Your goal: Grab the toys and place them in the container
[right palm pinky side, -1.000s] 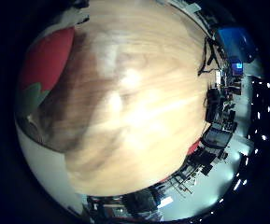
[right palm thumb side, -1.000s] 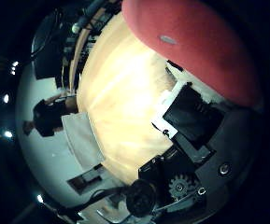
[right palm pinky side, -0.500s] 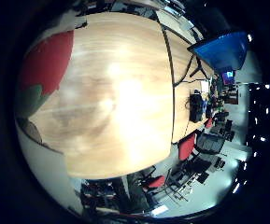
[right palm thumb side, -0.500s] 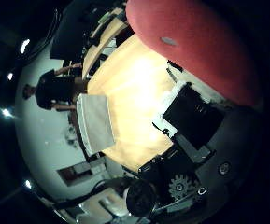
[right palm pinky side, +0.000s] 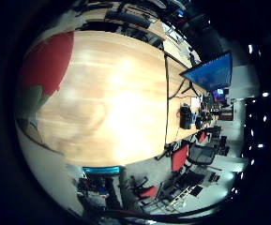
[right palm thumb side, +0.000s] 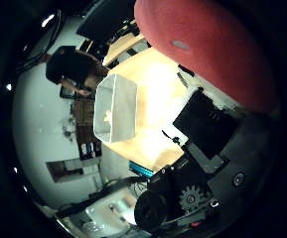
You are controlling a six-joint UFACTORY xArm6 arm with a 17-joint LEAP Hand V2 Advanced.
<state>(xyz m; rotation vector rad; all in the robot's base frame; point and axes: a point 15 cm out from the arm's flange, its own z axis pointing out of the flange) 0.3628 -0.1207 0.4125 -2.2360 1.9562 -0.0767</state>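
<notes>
A red toy with a rounded top fills much of the right thumb side palm view, close against the palm. In the right little finger side palm view its red body and a green part sit at the picture's edge. My hand shows black and white parts pressed beside the toy and holds it well above the wooden table. A pale, clear rectangular container stands on the table near its edge, away from the hand.
A blue screen and dark equipment stand at one end of the table. Red chairs stand on the floor beside it. A teal object lies by the table's edge.
The whole scene has shifted and the table looks smaller, so the hand has risen and turned. The container still looks about the same size. The red toy stays fixed against the palm.
</notes>
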